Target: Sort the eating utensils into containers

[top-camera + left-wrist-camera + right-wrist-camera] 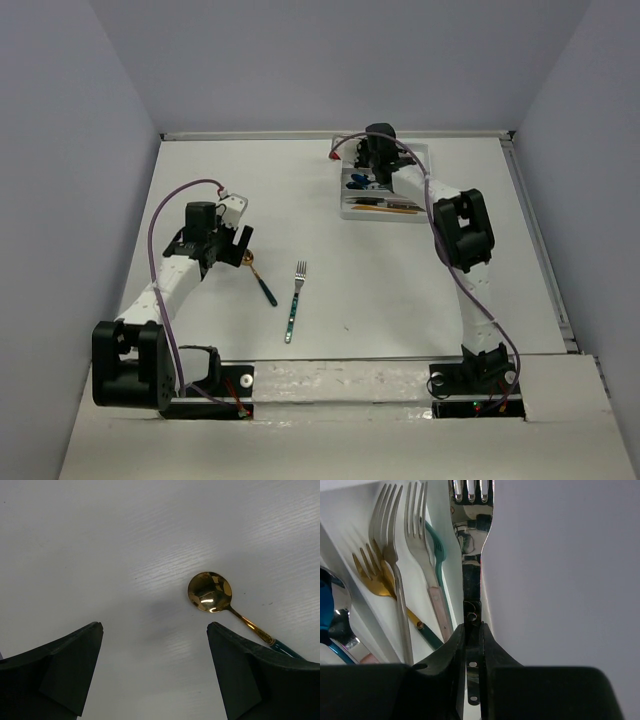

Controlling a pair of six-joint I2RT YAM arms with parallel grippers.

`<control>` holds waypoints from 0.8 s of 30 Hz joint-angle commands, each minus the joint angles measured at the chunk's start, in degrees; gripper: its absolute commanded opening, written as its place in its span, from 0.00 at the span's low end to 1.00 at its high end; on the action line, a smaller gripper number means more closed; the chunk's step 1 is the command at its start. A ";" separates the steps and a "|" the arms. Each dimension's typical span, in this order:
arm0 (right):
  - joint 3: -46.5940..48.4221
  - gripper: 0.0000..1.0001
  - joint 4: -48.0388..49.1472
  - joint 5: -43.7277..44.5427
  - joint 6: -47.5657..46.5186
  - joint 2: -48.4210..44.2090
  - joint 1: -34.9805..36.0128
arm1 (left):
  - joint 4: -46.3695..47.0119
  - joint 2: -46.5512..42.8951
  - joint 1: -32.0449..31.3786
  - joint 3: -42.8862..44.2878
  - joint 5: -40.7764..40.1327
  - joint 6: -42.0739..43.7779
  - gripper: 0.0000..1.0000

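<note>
My right gripper is shut on the black handle of a silver fork, which hangs over the outer wall of the white tray at the back of the table. The compartment beside it holds a plain silver fork, a pink-handled fork, a gold fork and a teal fork. A blue spoon lies in the neighbouring compartment. My left gripper hangs open just above the table. A gold spoon with a teal handle lies just ahead of its right finger, untouched.
A silver fork with a teal handle lies on the table in the middle, right of the gold spoon. The right gripper covers part of the tray. Grey walls close in the table on three sides.
</note>
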 commanded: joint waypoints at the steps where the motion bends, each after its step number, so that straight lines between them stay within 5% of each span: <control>1: -2.35 0.00 3.30 -4.07 -6.61 -2.42 -2.70 | 1.74 0.57 0.29 -0.33 -0.74 0.68 0.99; 24: -11.50 0.04 10.24 -6.19 -14.60 -1.02 -5.69 | 1.92 1.36 0.29 -0.33 -1.53 0.51 0.99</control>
